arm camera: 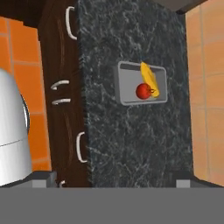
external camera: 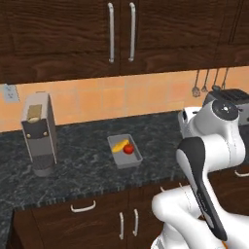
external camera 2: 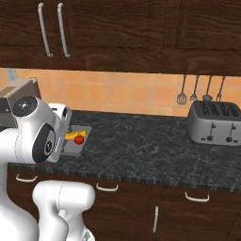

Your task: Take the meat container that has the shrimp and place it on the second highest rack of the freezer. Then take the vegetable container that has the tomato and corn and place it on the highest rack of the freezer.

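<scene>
Pincer (arm camera: pixel 113 177) spread wide with nothing between its tips, poised above the dark speckled tabletop (arm camera: pixel 131 144) and looking forward and down on it; the two finger tips (arm camera: pixel 43 178) show at the bottom corners of the hand view, well apart from the tray. Vegetable container (arm camera: pixel 141 83): a shallow grey rectangular tray lying flat on the tabletop, roughly midway between the front edge and the tiled backsplash (external camera: pixel 116 99). Inside it, the tomato (arm camera: pixel 143 91) sits toward the front half, touching the corn (arm camera: pixel 149 78), which lies slantwise across the half nearer the wall. Both rest within the tray's rim.

No brand, label or legible writing can be made out on any item.

Edges and room: the tabletop's front edge runs above dark wooden drawers with pale handles (external camera: pixel 82 208). Bare stone surrounds the tray on all four sides. In the left base view a grey coffee machine (external camera: pixel 39 136) stands well to the tray's left, near the wall. In the right base view a silver toaster (external camera 2: pixel 215 123) stands far to the right beneath hanging utensils (external camera 2: pixel 195 92), with a long bare stretch of tabletop between it and the tray. Upper cabinets (external camera: pixel 121 34) overhang the backsplash.
</scene>
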You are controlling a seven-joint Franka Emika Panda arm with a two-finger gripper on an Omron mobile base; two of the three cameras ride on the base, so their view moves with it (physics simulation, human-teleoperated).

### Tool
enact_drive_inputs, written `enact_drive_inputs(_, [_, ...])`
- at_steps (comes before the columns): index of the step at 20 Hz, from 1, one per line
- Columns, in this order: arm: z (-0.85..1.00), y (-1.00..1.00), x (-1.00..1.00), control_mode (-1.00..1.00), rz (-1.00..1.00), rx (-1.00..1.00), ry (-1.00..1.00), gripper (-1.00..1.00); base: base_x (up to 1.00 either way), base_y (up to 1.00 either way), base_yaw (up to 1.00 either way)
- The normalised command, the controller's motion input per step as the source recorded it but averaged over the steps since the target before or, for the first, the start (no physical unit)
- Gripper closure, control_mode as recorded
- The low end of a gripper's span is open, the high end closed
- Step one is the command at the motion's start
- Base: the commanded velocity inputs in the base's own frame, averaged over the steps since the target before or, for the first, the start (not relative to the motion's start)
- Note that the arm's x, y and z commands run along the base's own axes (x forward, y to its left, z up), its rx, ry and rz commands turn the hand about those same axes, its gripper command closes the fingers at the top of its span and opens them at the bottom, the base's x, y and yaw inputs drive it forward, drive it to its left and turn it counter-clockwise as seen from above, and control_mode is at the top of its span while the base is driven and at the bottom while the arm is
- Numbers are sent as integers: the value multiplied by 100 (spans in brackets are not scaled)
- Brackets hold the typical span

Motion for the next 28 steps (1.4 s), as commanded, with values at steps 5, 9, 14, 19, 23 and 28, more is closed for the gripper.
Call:
enact_drive_inputs(5, [0, 0, 0, 100, 0, 0, 0, -100, 10, 72, -29])
enact_drive_inputs(9, [-24, 7, 11, -100, 3, 0, 5, -100, 3, 12, -5])
enact_drive_inputs(14, [-54, 0, 45, -100, 32, 5, 18, -100, 0, 0, 0])
enact_drive_inputs(19, [-49, 20, 87, -100, 35, 0, 32, -100, 0, 0, 0])
enact_drive_inputs(23, [-65, 41, 78, -100, 24, -5, 19, -100, 0, 0, 0])
enact_drive_inputs(28, [-50, 9, 47, -100, 6, -1, -1, -100, 0, 0, 0])
